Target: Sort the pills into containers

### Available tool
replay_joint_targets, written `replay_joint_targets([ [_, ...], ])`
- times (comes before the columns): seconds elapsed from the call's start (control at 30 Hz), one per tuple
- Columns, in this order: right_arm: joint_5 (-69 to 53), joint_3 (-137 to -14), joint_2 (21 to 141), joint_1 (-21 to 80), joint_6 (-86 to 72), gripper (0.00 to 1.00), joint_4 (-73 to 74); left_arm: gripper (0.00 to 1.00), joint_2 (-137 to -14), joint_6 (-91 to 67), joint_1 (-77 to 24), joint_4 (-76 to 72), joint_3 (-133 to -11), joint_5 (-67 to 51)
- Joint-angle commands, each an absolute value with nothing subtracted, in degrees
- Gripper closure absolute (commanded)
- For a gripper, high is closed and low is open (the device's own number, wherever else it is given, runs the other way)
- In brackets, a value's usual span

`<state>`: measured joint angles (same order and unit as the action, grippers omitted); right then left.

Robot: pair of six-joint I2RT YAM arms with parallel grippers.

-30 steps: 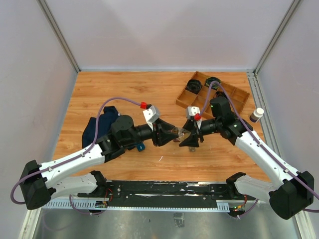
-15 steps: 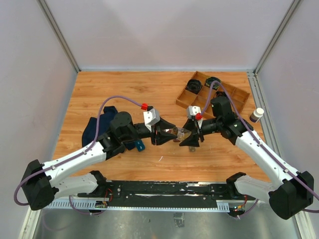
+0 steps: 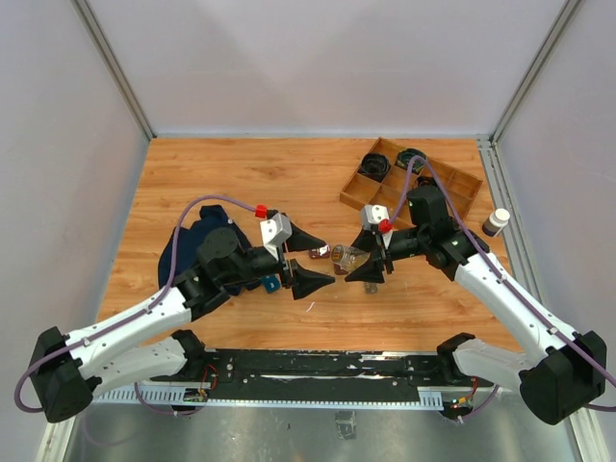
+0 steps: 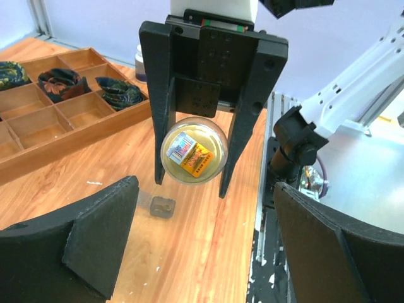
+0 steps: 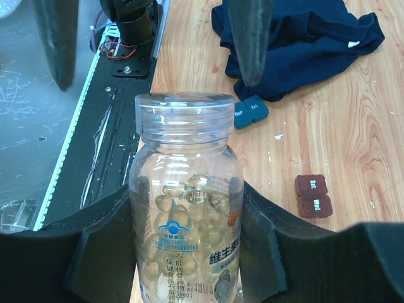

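Held: pill bottle [image 5: 186, 208], cap [image 5: 183, 110] on, clamped in right end effector [image 3: 371, 258]. Idle: left end effector [image 3: 310, 260], wide open, empty, facing cap. On counter [image 3: 241, 173] nearby: three small containers [image 5: 312, 196]. I judge uncapping pending; next I close on cap, twist.

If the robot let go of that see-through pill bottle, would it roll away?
Probably yes: the pill bottle is round and the right gripper holds it sideways. Its smooth clear plastic looks slippery. Only partly full of capsules, it is likely light.
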<state>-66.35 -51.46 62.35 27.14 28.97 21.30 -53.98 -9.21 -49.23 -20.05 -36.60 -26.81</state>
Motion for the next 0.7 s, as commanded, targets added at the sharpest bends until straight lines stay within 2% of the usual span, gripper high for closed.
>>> replay_joint_targets([
  [0.0,-66.84,-52.33,61.61,26.63,30.68,1.00,20.93,0.03,-49.31,-12.90,-49.22,-19.50,-34.42,-23.23],
  [0.13,-65.92,-52.47,61.91,26.62,31.54,0.99,21.70,0.01,-44.49,-17.99,-49.09,-20.27,-31.55,-17.38],
  [0.27,-64.72,-52.49,62.26,26.63,31.43,0.99,21.58,0.01,-43.39,-29.39,-48.78,-25.57,-30.67,-16.80],
  [0.37,-62.83,-52.47,62.68,26.63,30.60,0.99,21.00,0.09,-44.62,-38.07,-48.78,-23.96,-32.23,-9.54],
  [0.47,-59.43,-52.25,62.84,26.54,28.91,0.99,19.62,0.14,-45.72,-40.22,-49.37,-21.02,-33.99,-3.05],
  [0.67,-55.43,-51.67,63.54,26.28,25.51,0.99,16.85,0.15,-50.66,-40.45,-52.40,-18.12,-37.00,5.49],
])
